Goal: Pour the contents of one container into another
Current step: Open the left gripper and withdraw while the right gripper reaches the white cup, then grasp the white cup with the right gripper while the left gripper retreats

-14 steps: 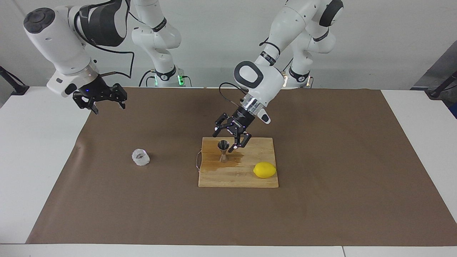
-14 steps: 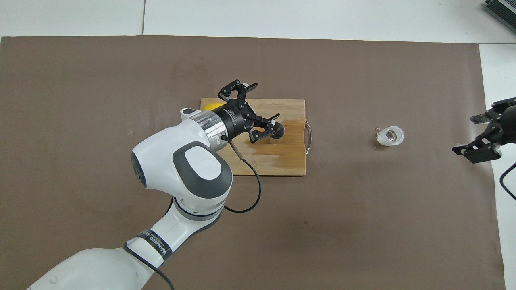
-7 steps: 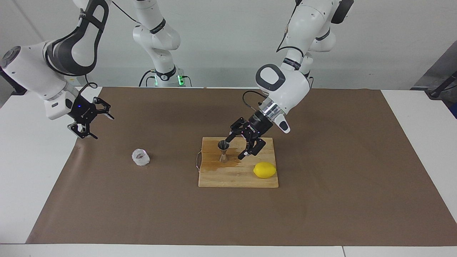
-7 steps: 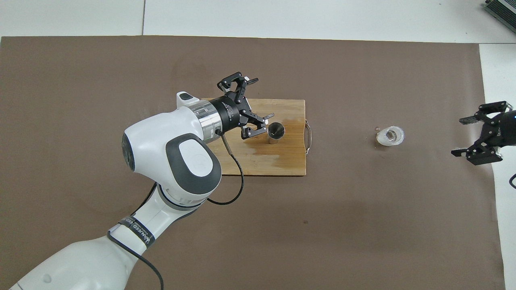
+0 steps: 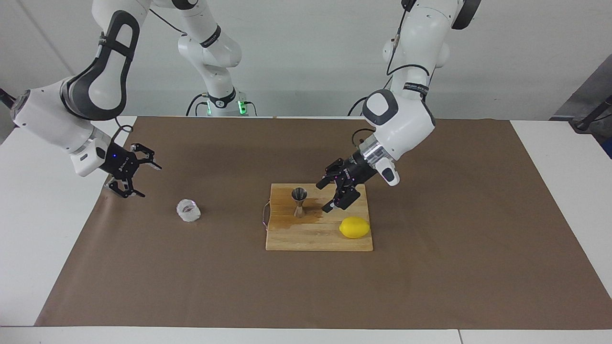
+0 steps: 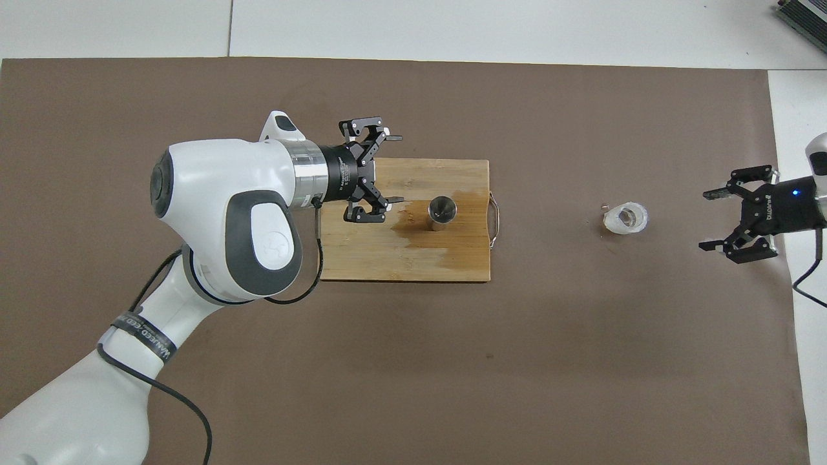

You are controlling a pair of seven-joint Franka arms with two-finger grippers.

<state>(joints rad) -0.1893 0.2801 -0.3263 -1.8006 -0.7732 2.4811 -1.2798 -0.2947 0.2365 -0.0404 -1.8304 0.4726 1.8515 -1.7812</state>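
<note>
The faceted clear glass cup (image 5: 188, 210) (image 6: 625, 218) stands on the brown mat toward the right arm's end. My right gripper (image 5: 138, 177) (image 6: 705, 219) hovers open over the mat's edge beside the cup, a hand's width from it, holding nothing. The steel jigger (image 5: 299, 202) (image 6: 442, 210) stands upright on the wooden cutting board (image 5: 311, 236) (image 6: 413, 258), in a wet patch. My left gripper (image 5: 325, 196) (image 6: 395, 169) is open and empty over the board, beside the jigger and apart from it.
A yellow lemon (image 5: 355, 227) lies on the board's corner toward the left arm's end; the left arm hides it in the overhead view. A metal handle (image 5: 264, 215) sticks out of the board toward the cup. The brown mat (image 5: 430, 267) covers most of the table.
My left gripper has drawn back from the jigger toward the left arm's end, still open. The right gripper has come down and moved closer to the glass cup.
</note>
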